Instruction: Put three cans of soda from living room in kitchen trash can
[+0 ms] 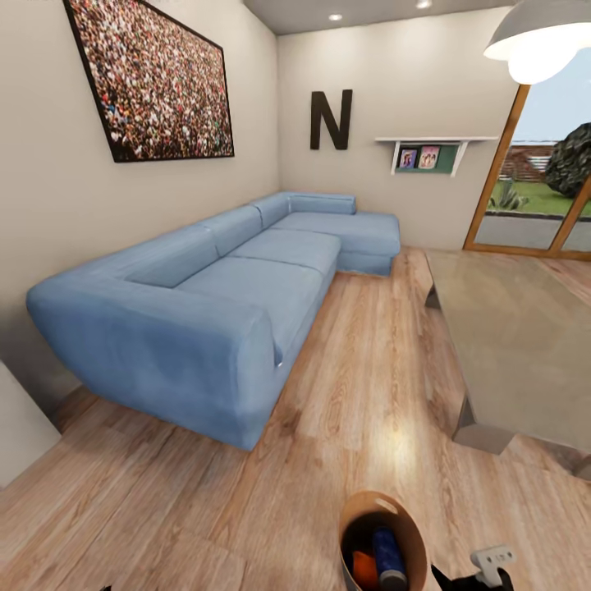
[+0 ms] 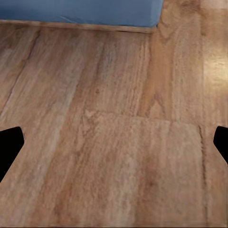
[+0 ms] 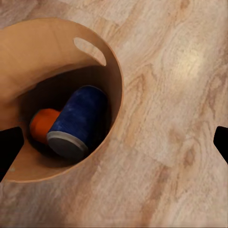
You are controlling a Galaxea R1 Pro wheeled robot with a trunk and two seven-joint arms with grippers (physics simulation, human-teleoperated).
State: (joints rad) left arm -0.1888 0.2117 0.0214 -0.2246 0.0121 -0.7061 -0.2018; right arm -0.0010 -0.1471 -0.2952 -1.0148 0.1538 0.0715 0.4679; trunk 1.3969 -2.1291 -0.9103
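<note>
I see bright, even daylight from the window (image 1: 538, 197); a soft glare patch on the floor (image 1: 394, 447) nearby; edges bend.

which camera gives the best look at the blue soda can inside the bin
The right wrist view: the blue soda can lies tilted inside the bin, its silver end showing, against an orange can. The head view catches the blue can small at the frame's lower edge. The left wrist view shows wooden floor.

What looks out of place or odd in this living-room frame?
The copper-brown bin stands on the living room's wooden floor, near the sofa, not in a kitchen. A dark blue can lies tilted inside it beside an orange can. Nothing is spilled.
</note>
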